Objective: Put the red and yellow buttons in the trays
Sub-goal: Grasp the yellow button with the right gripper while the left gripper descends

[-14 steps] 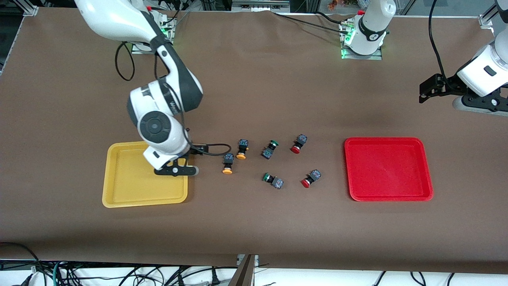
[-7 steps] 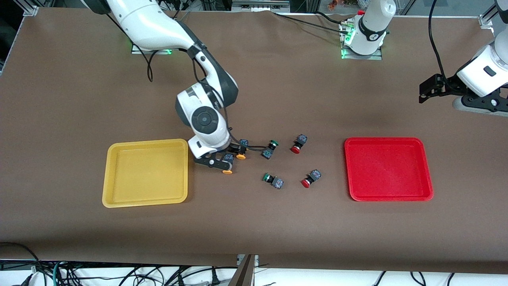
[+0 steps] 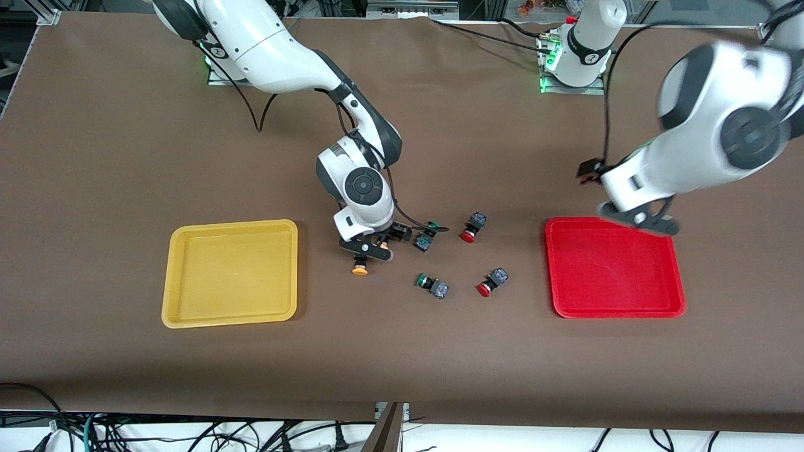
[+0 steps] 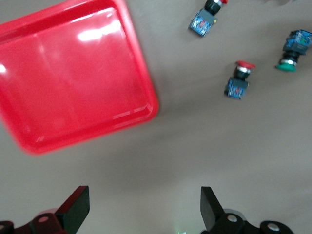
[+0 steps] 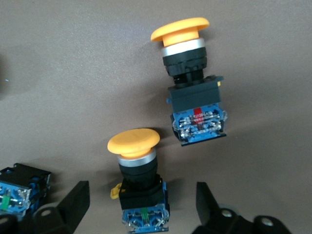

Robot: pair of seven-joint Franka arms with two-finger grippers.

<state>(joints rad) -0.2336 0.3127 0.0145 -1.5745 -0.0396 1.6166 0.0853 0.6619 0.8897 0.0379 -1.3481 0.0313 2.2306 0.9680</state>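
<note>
A: Where is the right pincer point(image 3: 367, 251)?

B: Low over the two yellow buttons near the middle of the surface point(image 3: 402, 351). Its jaws are spread and hold nothing, and one yellow button point(image 5: 139, 183) lies between them on the wrist view. The other yellow button point(image 5: 191, 80) lies just beside it.

A: So it looks set for a grasp?

B: Probably; the yellow tray point(image 3: 188, 317) sits bare toward the right arm's end.

A: And the left pincer point(image 3: 637, 218)?

B: Released too, over the edge of the red tray point(image 3: 666, 307), which is also bare. The two red buttons, one point(image 3: 472, 228) and another point(image 3: 491, 282), lie between trays, among green-capped switches point(image 3: 431, 285).

A: The surroundings?

B: Brown covering, cables below the camera-side edge.
</note>
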